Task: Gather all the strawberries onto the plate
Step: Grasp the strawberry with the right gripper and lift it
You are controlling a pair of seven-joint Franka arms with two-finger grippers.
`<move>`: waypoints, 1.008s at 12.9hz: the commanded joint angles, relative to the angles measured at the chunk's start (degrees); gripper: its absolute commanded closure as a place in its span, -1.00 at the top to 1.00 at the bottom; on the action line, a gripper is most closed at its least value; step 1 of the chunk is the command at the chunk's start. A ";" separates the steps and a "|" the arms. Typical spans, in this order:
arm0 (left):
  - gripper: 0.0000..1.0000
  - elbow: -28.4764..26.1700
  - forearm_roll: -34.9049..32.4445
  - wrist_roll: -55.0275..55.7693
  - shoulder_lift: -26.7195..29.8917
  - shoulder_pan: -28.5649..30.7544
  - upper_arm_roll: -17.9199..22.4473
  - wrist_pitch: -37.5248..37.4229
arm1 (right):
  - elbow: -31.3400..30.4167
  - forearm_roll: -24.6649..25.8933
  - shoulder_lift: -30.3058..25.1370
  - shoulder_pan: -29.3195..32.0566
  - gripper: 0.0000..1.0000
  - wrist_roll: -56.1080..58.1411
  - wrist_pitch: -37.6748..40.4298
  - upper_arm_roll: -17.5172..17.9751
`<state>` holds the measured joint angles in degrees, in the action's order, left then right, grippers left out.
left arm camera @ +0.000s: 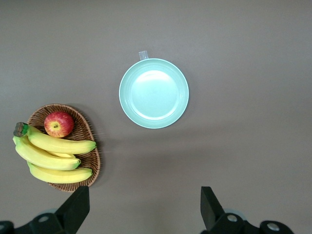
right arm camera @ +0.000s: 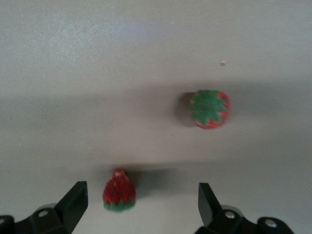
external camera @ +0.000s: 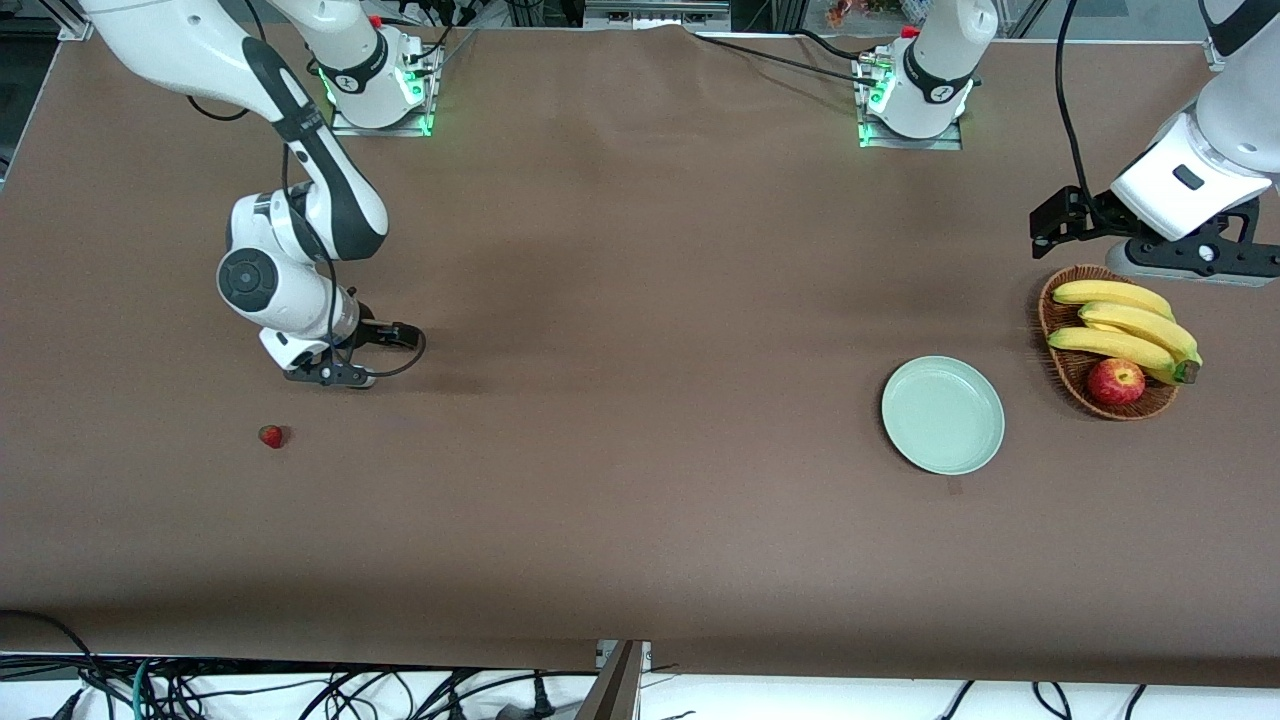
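Note:
One strawberry (external camera: 271, 436) lies on the brown table, nearer to the front camera than my right gripper (external camera: 330, 372), which hangs low over the table. The right wrist view shows two strawberries. One strawberry (right arm camera: 119, 191) lies on its side in the gap of my open right gripper (right arm camera: 142, 196), touching neither finger. The other strawberry (right arm camera: 210, 109) sits apart with its green cap up. The mint-green plate (external camera: 943, 414) (left arm camera: 154, 92) holds nothing. My left gripper (external camera: 1180, 260) (left arm camera: 144, 199) hangs open, high over the bare table beside the basket.
A wicker basket (external camera: 1062, 368) (left arm camera: 90, 161) with bananas (external camera: 1125, 325) and a red apple (external camera: 1116, 381) stands beside the plate, toward the left arm's end of the table. Cables hang along the table's front edge.

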<state>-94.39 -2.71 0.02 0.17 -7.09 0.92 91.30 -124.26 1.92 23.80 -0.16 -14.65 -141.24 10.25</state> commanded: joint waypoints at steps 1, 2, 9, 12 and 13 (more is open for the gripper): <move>1.00 1.14 0.69 -0.19 -0.17 -0.20 0.14 -1.04 | -0.37 -0.51 0.98 -1.33 1.00 -0.20 -2.20 0.21; 1.00 1.14 0.69 -0.10 -0.17 -0.20 0.14 -1.04 | -0.45 -0.51 1.16 -1.69 1.00 -0.20 -2.29 0.21; 1.00 1.22 0.69 -0.10 -0.17 -0.29 0.05 -1.04 | -1.95 -0.51 1.25 -2.13 -0.49 -0.12 -1.32 0.21; 1.00 1.22 0.69 -0.10 -0.26 -0.29 0.05 -0.86 | -1.69 -0.34 0.99 -2.13 -1.00 -0.03 0.00 0.38; 1.00 1.22 0.69 -0.10 -0.26 -0.29 0.05 -0.86 | -1.25 -0.34 0.81 -2.13 -1.00 -0.12 0.00 1.69</move>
<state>-94.38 -2.71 0.02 0.17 -7.09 0.80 91.30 -125.11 1.95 25.35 -2.23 -14.65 -141.80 10.36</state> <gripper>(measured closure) 0.000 0.656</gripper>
